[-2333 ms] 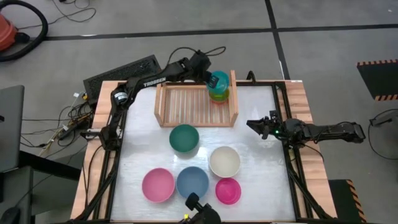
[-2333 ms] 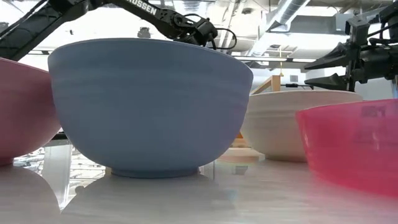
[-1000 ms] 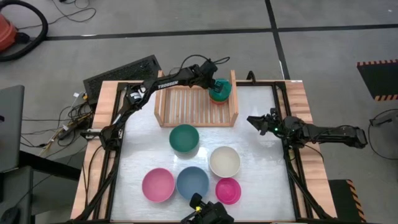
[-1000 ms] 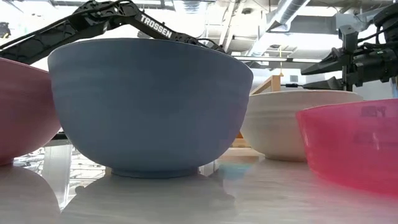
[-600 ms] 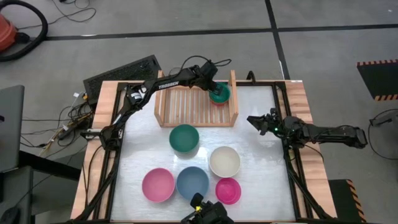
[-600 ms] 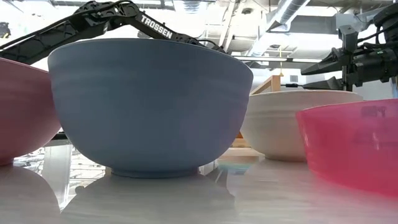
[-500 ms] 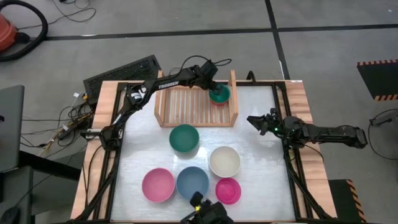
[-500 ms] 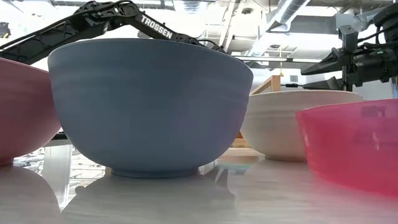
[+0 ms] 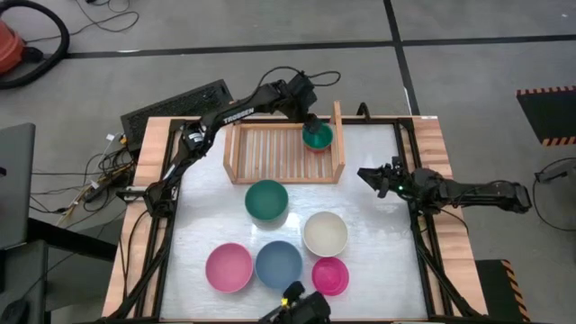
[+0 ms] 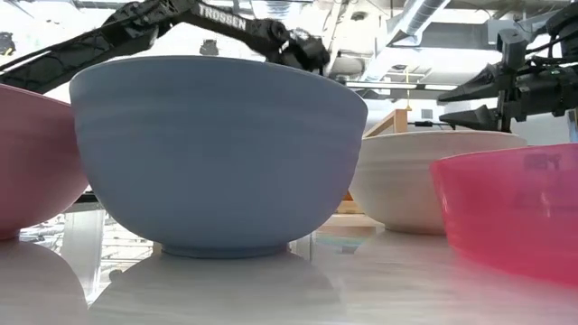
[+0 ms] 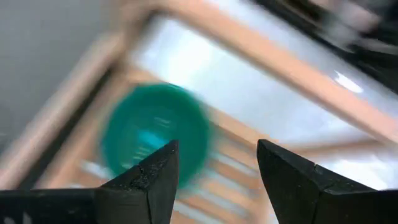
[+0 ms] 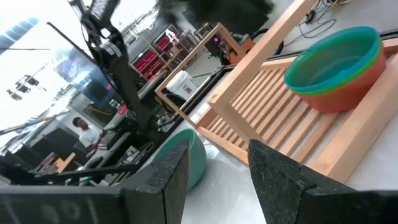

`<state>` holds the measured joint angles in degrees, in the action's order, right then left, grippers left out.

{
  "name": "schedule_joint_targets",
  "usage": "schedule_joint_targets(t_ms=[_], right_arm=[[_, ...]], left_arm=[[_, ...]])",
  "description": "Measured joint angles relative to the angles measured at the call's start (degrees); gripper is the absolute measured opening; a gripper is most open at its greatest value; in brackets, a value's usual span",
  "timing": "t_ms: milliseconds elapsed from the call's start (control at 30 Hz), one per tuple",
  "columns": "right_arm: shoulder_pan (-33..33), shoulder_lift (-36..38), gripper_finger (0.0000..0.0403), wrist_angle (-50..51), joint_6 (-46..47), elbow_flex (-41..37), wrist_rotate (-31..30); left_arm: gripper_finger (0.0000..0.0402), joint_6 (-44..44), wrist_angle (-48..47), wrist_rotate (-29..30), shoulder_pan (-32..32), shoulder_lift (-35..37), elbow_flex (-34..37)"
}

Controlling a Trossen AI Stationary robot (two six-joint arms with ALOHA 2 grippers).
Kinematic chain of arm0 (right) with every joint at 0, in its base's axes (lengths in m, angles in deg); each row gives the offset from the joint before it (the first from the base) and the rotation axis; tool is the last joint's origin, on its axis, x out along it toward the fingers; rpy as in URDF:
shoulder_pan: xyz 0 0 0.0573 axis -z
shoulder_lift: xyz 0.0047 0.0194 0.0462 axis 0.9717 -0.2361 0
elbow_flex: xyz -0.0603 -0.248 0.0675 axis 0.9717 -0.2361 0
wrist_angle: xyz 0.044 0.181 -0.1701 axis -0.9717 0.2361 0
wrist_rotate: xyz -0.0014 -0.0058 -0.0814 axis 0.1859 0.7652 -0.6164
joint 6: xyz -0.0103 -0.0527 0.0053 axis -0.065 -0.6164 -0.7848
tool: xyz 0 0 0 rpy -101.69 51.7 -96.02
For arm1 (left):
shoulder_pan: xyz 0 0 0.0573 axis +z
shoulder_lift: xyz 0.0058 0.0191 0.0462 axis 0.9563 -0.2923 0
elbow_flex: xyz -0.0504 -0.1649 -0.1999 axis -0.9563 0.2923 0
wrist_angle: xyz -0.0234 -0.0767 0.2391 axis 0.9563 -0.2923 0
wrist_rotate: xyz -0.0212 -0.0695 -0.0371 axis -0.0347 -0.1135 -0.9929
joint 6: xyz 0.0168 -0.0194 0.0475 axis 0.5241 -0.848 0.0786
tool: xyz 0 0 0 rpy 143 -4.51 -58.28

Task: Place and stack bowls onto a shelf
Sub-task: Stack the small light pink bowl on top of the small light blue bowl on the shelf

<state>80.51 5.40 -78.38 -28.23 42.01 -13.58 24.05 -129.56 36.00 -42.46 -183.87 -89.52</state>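
Left gripper [image 9: 309,115] above the stack [image 9: 317,137], fingers spread, empty. Right gripper [image 9: 367,178] mid-right, fingers apart, idle. One stack at upper centre, in the shelf's [image 9: 284,153] right end: small teal nested over green over orange, mouths up. Five loose bowls below: teal [image 9: 266,200], cream [image 9: 325,233], pink [image 9: 229,267], blue [image 9: 279,264], magenta [image 9: 330,275].

5 bowls stand loose on the table: teal [image 9: 266,199], cream-white [image 9: 325,233], pink [image 9: 229,267], blue [image 9: 279,263], magenta [image 9: 330,275]. 1 shelf [image 9: 283,151] holds 1 stack [image 12: 336,65] of 3 nested bowls. 2 arms present.
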Motion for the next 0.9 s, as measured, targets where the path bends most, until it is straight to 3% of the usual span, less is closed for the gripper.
schedule_joint_targets(t_ms=[133,333,600,900], right_arm=[[-0.93,-0.04,0.0189,0.79,0.38,0.02,0.40],[-2.76,-0.02,0.0189,1.99,0.48,0.09,0.57],[-6.37,0.00,0.0189,3.26,1.09,0.24,3.31],[-10.24,-0.01,0.0189,3.82,1.55,0.28,4.19]], left_arm=[[0.0198,6.29,-0.66,-7.92,-3.37,7.07,3.13],[0.0198,13.33,-6.00,-4.65,-14.47,16.49,3.11],[0.0198,8.05,-2.25,10.68,-35.05,20.35,3.11],[0.0198,5.64,2.41,24.66,-51.57,16.13,3.24]])
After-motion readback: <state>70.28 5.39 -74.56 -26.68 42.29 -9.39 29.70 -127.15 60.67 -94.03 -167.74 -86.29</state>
